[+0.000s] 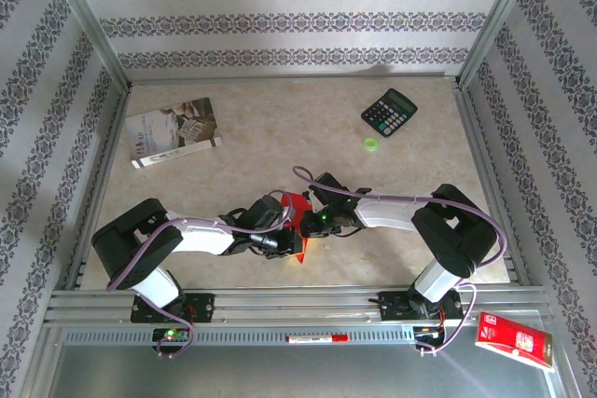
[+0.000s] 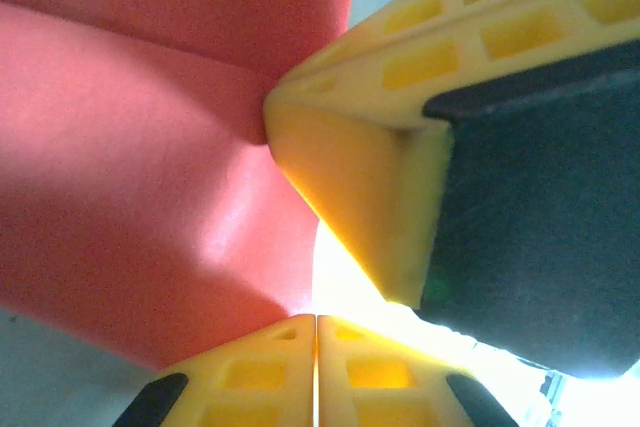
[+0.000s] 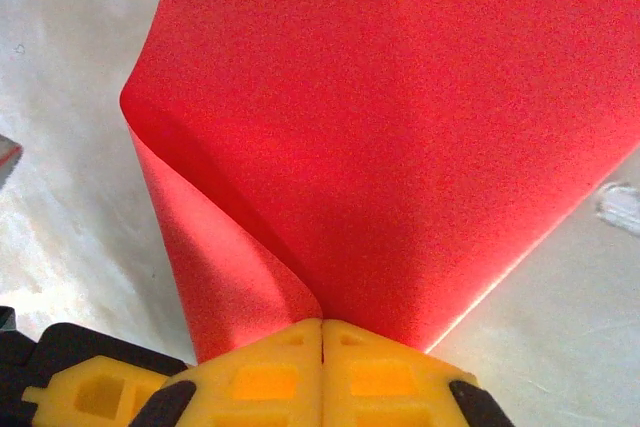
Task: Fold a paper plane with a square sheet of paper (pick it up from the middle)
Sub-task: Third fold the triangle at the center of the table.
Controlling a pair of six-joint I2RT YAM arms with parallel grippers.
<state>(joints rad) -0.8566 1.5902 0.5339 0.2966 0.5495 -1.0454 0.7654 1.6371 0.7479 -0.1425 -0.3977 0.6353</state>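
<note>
The square sheet of paper (image 1: 297, 206), bright red, is lifted and curled between my two grippers near the table's front middle. In the right wrist view the sheet (image 3: 400, 127) is doubled over with a rolled fold on the left, and my right gripper (image 3: 322, 323) is shut on it where the two layers meet. My left gripper (image 2: 316, 317) is opening slightly, with the red sheet (image 2: 150, 177) running down into the seam of its tips. A yellow finger (image 2: 350, 177) of the right gripper presses close against the sheet from the right. From above, the left gripper (image 1: 278, 236) and right gripper (image 1: 322, 216) nearly touch.
A black calculator (image 1: 389, 112) and a small green ring (image 1: 371, 144) lie at the back right. A grey-white booklet (image 1: 173, 132) lies at the back left. A glossy red packet (image 1: 515, 341) rests outside the table frame at the near right.
</note>
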